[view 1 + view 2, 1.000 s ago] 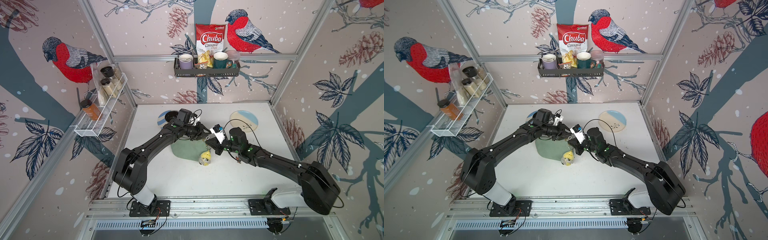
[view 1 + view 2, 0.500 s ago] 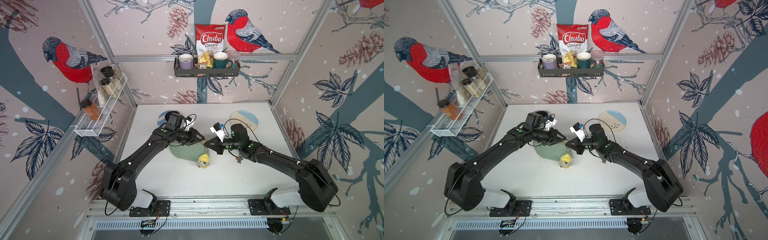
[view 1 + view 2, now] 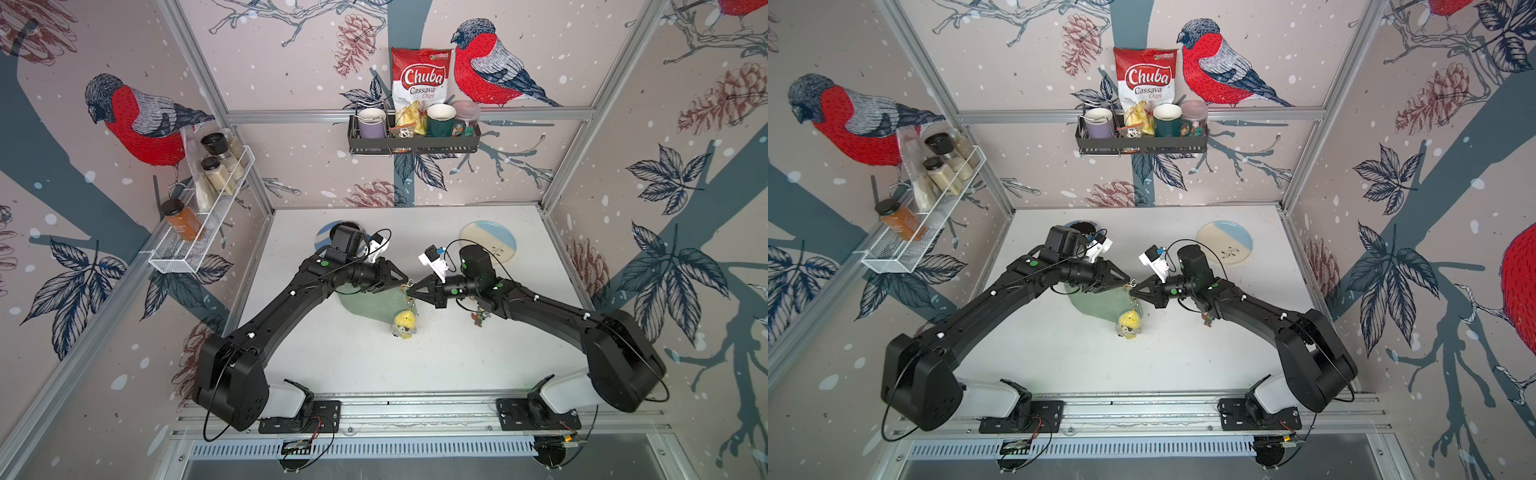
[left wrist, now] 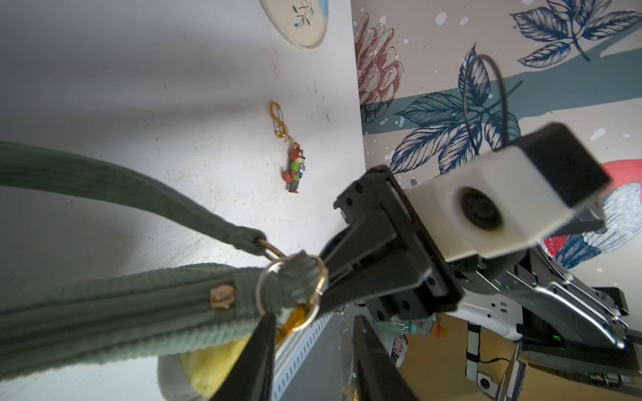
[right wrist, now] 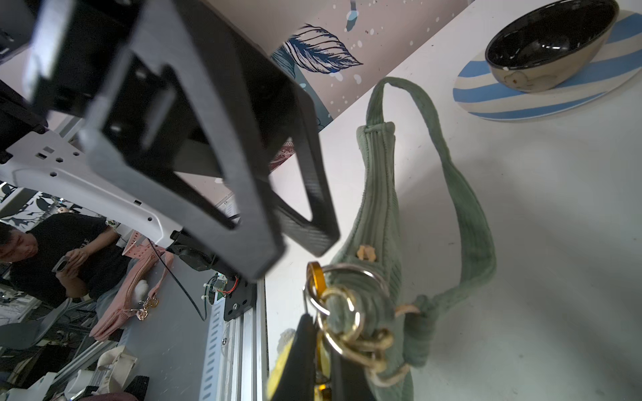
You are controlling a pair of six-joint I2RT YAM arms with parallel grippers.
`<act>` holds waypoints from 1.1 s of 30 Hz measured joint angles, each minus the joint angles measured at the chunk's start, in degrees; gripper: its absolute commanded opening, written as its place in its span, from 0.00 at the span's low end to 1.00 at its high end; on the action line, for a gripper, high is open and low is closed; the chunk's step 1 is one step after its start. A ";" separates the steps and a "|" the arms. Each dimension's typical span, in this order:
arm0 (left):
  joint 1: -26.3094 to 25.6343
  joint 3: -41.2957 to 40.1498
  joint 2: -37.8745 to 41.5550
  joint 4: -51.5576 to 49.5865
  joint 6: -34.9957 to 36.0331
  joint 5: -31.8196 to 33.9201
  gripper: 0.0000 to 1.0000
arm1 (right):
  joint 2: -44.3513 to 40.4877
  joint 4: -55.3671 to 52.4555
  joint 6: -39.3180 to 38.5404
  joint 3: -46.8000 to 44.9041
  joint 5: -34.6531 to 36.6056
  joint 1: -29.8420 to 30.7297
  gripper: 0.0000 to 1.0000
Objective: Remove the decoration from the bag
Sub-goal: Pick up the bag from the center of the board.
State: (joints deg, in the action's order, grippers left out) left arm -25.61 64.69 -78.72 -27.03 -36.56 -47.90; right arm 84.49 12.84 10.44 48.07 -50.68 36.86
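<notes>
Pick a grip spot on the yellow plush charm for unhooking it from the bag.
Probably its orange clip, not the soft yellow plush: the clip is rigid and hangs at the silver ring on the bag's end. Come from the side away from the bag, closing across the clip's flat faces, as the right gripper pinches it now.

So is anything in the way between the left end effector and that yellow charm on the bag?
Nothing visible. The left end effector is open beside the clasp of the charm on the bag; the right end effector is shut on that clasp from the opposite side.
</notes>
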 measured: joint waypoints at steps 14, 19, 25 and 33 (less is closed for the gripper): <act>0.24 -2.58 -0.48 -1.92 3.61 -2.03 0.35 | 1.66 -1.05 0.20 1.01 -1.29 -0.24 0.00; 1.55 -1.73 -0.61 -2.97 5.07 -0.87 0.38 | 1.68 -1.11 0.20 1.01 -2.91 -0.13 0.00; 0.74 -1.97 -1.14 -1.18 4.81 -1.09 0.33 | 1.70 -1.11 0.20 1.01 -3.63 -0.13 0.00; -0.15 -2.38 -1.44 -0.79 4.81 -0.50 0.17 | 1.81 -1.33 0.22 1.11 -4.63 -0.24 0.00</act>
State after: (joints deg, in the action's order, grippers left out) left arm -25.76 62.30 -80.16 -27.81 -31.75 -48.40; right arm 86.30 11.51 10.66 49.19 -55.31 36.62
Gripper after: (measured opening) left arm 0.199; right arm 0.081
